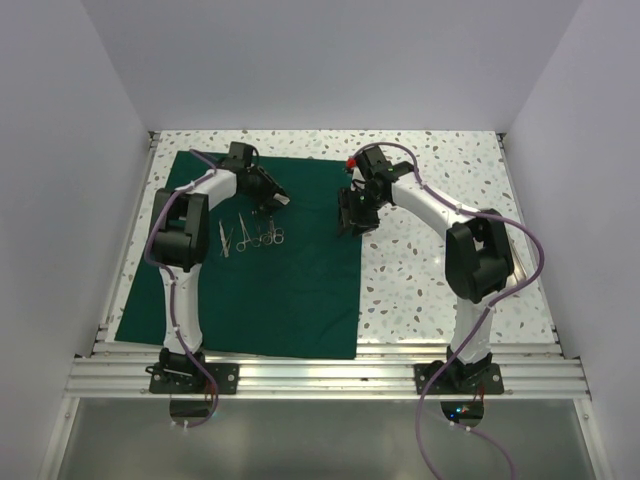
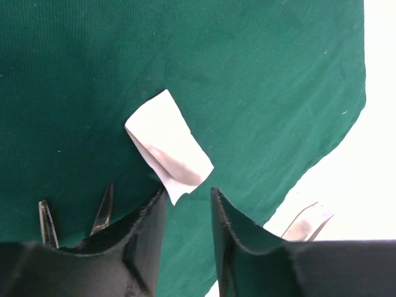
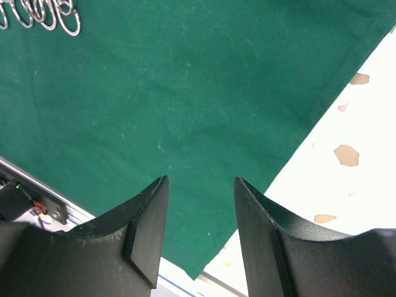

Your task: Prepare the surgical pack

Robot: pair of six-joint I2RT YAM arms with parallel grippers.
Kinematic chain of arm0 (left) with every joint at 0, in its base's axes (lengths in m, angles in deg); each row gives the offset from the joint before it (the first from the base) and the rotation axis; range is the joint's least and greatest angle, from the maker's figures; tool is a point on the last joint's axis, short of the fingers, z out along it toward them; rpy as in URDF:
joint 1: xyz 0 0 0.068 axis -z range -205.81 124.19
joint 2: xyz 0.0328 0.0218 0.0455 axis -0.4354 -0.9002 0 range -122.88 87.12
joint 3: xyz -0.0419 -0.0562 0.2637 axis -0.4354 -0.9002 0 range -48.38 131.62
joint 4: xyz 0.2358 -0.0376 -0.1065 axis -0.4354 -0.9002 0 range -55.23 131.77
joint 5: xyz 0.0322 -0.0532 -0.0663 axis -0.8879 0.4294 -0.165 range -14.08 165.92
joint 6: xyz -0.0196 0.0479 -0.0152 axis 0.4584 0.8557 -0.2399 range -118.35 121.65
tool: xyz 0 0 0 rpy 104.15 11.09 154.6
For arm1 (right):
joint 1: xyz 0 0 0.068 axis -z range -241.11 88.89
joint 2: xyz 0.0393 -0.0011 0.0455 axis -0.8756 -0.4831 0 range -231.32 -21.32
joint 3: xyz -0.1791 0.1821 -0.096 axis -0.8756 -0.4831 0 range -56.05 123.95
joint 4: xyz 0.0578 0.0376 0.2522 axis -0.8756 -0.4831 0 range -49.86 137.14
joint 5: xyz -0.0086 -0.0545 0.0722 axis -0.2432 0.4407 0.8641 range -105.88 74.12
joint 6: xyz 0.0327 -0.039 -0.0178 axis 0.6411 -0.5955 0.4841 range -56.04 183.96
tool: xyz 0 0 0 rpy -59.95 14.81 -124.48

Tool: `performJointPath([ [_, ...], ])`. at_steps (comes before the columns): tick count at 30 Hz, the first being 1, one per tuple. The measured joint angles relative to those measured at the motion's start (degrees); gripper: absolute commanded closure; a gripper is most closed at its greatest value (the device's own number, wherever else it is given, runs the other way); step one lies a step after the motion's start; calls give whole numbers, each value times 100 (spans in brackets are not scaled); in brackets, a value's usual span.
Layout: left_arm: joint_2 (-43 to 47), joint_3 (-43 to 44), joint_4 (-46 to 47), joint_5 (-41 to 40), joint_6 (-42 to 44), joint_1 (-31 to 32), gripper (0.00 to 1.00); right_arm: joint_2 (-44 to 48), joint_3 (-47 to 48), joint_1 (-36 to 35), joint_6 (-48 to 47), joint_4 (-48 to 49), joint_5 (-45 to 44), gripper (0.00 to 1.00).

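Surgical pack [image 1: 290, 300] lies spread, instruments [image 1: 250, 237] aboard; left fingers [image 2: 145, 247] and right fingers [image 3: 145, 235] gape empty. Likely next: pinch an edge, fold.

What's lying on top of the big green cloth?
A row of metal scissor-like tools and one small white piece lie on the green cloth. The left arm hangs over part of it, so anything beneath the arm is hidden.

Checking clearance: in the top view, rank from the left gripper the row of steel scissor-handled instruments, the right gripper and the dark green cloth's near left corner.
1. Steel instruments, close beside the left gripper.
2. Right gripper, to the right.
3. Dark green cloth's near left corner, farthest.
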Motion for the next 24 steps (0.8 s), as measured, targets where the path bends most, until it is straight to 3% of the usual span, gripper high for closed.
performJointPath([
  [4,0,-22,-15,-26,136,-2,79,0,0,0,4,2,101,50],
  [14,2,-52,-22,-42,289,-2,80,0,0,0,7,22,208,50],
  [20,0,-52,-24,-68,317,-2,100,0,0,0,7,20,225,50],
  [24,2,-52,-68,-96,385,-2,100,0,0,0,7,20,234,50],
])
